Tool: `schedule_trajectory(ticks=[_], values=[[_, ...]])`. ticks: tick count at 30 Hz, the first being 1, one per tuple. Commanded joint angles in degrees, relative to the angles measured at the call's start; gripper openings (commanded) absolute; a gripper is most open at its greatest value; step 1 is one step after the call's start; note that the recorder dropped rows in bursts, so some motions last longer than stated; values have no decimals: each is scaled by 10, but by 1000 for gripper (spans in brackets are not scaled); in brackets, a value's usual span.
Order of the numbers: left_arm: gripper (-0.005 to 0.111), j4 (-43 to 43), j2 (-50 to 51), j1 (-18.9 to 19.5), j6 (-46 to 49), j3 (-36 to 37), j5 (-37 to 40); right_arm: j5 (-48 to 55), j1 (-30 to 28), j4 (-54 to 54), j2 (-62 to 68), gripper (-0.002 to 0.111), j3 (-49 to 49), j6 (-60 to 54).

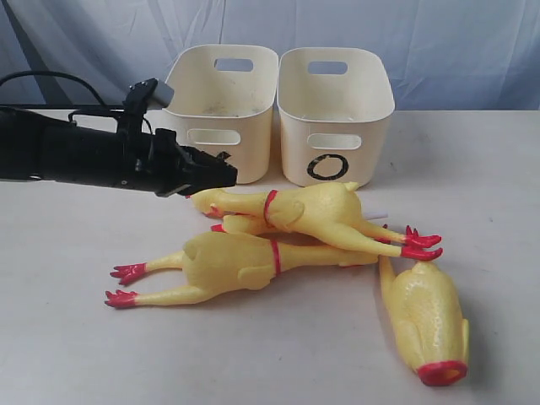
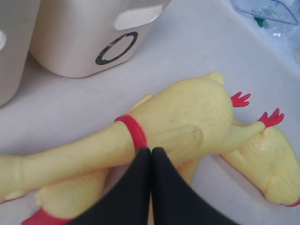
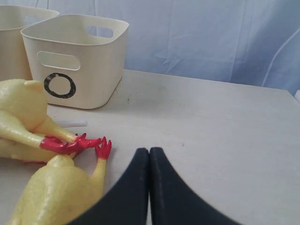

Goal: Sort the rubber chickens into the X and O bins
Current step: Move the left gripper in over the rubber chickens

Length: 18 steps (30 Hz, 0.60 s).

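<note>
Four long yellow rubber chickens lie on the table in front of two cream bins. The top chicken [image 1: 312, 209] [image 2: 187, 112] lies across two others; the fourth chicken [image 1: 426, 316] [image 3: 56, 192] lies apart at the right. A whitish tube end [image 3: 70, 123] pokes out behind the pile. The O bin [image 1: 335, 110] [image 2: 84, 42] [image 3: 75, 51] stands right of the other bin [image 1: 221, 101], whose mark my left gripper hides. My left gripper [image 1: 224, 173] [image 2: 151, 150] is shut and empty, above the table near the top chicken's head. My right gripper [image 3: 149, 151] is shut and empty, high over the table.
A blue cloth backdrop [image 1: 422, 42] hangs behind the bins. A clear plastic container [image 2: 267, 11] sits beyond the far side of the table. Bare tabletop [image 1: 481, 177] lies to the right of the bins.
</note>
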Motion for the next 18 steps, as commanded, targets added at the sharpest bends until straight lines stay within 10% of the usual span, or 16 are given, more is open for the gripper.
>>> schedule_trajectory(ticks=[1,18], values=[[0,5,-1,-3,8,-3,-12,-7,-2,-1,-4,-1,1,-1],[0,76,-1,-3,10,-3,-2,-6,-2,-1,-4,-1,1,-1]])
